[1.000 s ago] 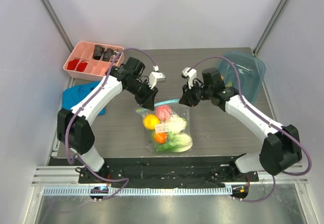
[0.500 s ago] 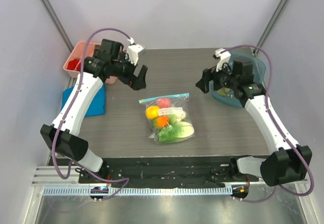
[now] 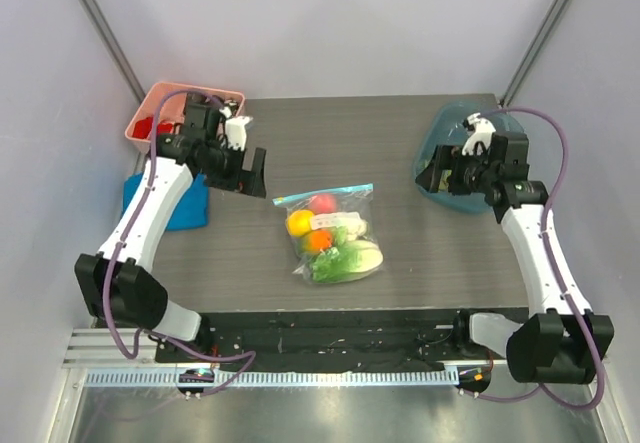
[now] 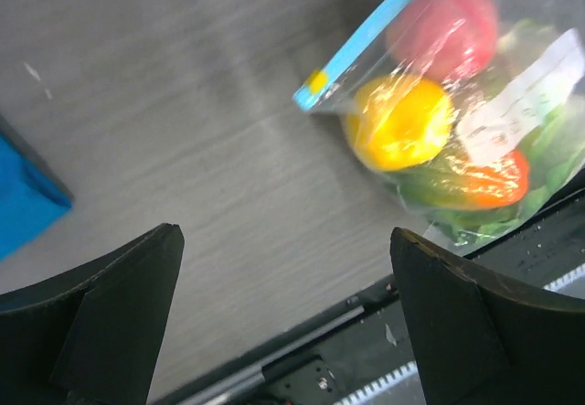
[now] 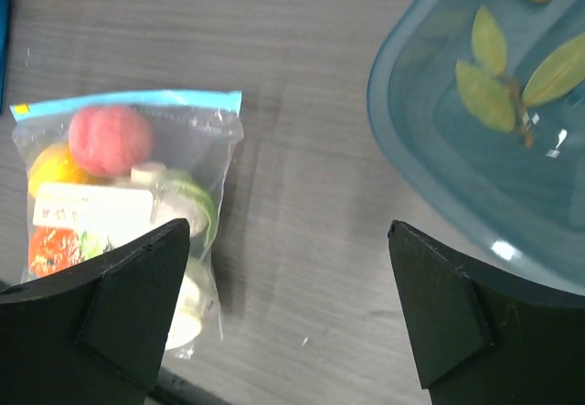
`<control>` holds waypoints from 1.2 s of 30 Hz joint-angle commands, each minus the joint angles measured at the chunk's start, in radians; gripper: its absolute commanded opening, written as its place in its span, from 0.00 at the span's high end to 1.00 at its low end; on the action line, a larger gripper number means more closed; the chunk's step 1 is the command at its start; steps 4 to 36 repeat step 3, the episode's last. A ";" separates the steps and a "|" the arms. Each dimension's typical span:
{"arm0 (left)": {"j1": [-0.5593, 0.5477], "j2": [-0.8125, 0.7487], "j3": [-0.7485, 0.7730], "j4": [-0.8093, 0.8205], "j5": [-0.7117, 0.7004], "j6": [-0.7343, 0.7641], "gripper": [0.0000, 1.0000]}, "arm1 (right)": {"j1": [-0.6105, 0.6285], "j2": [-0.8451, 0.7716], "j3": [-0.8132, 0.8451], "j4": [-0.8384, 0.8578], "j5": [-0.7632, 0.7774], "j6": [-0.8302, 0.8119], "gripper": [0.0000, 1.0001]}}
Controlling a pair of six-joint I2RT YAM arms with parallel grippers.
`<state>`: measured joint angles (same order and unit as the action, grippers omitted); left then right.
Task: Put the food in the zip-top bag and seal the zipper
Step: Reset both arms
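We see the clear, crinkly plastic zip-top bag (image 3: 336, 231) lying flat near the middle of the dark grey bench (image 3: 400, 253), between the two arms and touched by neither. Its thin light-blue zipper strip (image 3: 323, 195) runs along the far edge of the bag, straight and flat; whether it is pressed shut along its whole length we cannot tell.

The toy food sits inside the bag: a round red fruit (image 3: 322, 203) just under the strip, a round yellow fruit (image 3: 299, 222) beside it, a small orange fruit (image 3: 318, 241) below, and the pale green leafy cabbage (image 3: 350, 260) at the near end. A white label (image 5: 91, 208) shows on the bag's face.

The left claw (image 4: 283, 236) hangs wide open over bare bench to the left of the bag, gripping nothing. The right claw (image 5: 288, 229) is likewise spread wide and empty, above the near rim of the teal plastic bowl (image 3: 450, 113), which holds green leaves (image 5: 489, 80).

A folded blue cloth (image 3: 185, 208) and a pink compartment tray (image 3: 150, 103) lie at the far left.
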<state>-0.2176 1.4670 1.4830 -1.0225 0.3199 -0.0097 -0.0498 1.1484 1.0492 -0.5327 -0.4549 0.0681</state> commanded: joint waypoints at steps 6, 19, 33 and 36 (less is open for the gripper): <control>0.049 -0.039 0.009 0.036 -0.008 -0.075 0.00 | -0.002 -0.036 0.000 0.004 0.012 0.029 0.04; 0.049 -0.039 0.009 0.036 -0.008 -0.075 0.00 | -0.002 -0.036 0.000 0.004 0.012 0.029 0.04; 0.049 -0.039 0.009 0.036 -0.008 -0.075 0.00 | -0.002 -0.036 0.000 0.004 0.012 0.029 0.04; 0.049 -0.039 0.009 0.036 -0.008 -0.075 0.00 | -0.002 -0.036 0.000 0.004 0.012 0.029 0.04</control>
